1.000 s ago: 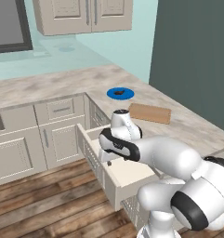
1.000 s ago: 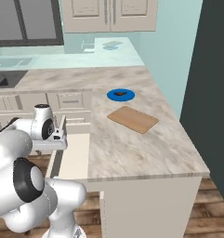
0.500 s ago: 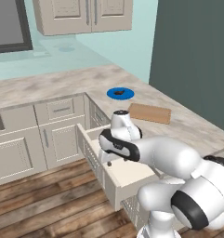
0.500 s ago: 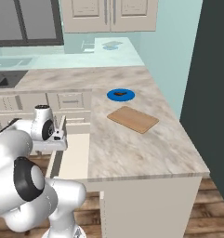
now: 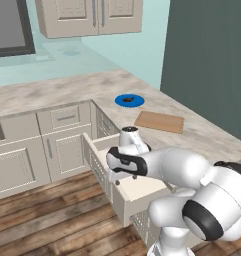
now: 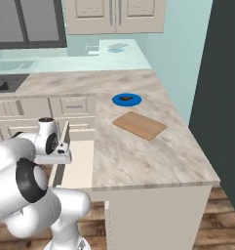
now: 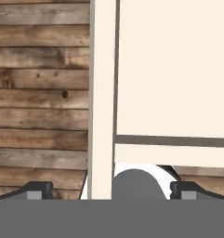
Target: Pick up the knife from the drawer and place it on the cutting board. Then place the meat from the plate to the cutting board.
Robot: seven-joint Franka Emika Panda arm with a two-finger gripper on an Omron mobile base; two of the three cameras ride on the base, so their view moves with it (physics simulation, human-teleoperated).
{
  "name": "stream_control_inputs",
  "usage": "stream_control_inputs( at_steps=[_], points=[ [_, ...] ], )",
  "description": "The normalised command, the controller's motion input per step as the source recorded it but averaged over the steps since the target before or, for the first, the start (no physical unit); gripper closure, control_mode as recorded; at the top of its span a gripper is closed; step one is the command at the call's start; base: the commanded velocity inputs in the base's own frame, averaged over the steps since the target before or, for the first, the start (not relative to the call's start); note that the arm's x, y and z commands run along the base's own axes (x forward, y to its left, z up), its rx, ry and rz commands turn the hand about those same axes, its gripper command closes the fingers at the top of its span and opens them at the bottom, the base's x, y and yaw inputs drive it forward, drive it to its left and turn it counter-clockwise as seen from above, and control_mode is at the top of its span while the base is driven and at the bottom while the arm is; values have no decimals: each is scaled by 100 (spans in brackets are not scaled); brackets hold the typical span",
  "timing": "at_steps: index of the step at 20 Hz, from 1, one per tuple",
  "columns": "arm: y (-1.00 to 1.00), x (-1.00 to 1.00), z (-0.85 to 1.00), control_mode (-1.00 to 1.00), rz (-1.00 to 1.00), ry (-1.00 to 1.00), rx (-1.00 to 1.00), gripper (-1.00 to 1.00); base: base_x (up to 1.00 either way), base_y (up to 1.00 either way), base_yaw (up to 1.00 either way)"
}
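The drawer (image 5: 142, 189) stands pulled out from under the counter, its pale inside (image 7: 174, 69) bare where I see it. My gripper (image 7: 111, 190) hangs open and points down over the drawer's front wall, one fingertip (image 7: 36, 189) above the floor, the other over the drawer. The knife is out of view. On the counter lies the light-brown cutting board (image 6: 139, 125) with nothing on it. Beyond it sits the blue plate (image 6: 120, 96) with the dark meat (image 6: 128, 99) on it.
Closed cream cabinet doors and small drawers (image 5: 64, 116) stand left of the open drawer. Wooden floor (image 7: 39, 93) lies beside it. A dark wall (image 5: 207, 60) rises behind the counter's far side, and a sink (image 6: 4, 83) sits at the far left.
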Motion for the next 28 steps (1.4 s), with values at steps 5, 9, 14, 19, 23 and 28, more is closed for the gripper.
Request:
stream_control_inputs(
  at_steps=[5,9,14,19,23,28],
  points=[
    [0,0,-17,-100,1,-1,0,-100,0,0,0],
    [1,0,-11,-100,1,-2,0,-100,0,0,0],
    [9,5,-8,-100,1,-1,0,-100,0,0,0],
    [7,6,-11,-100,1,-1,1,-100,0,0,0],
    [19,7,-26,-100,2,0,1,-100,0,0,0],
    [2,0,-27,-100,4,0,5,-100,0,0,0]
  ],
)
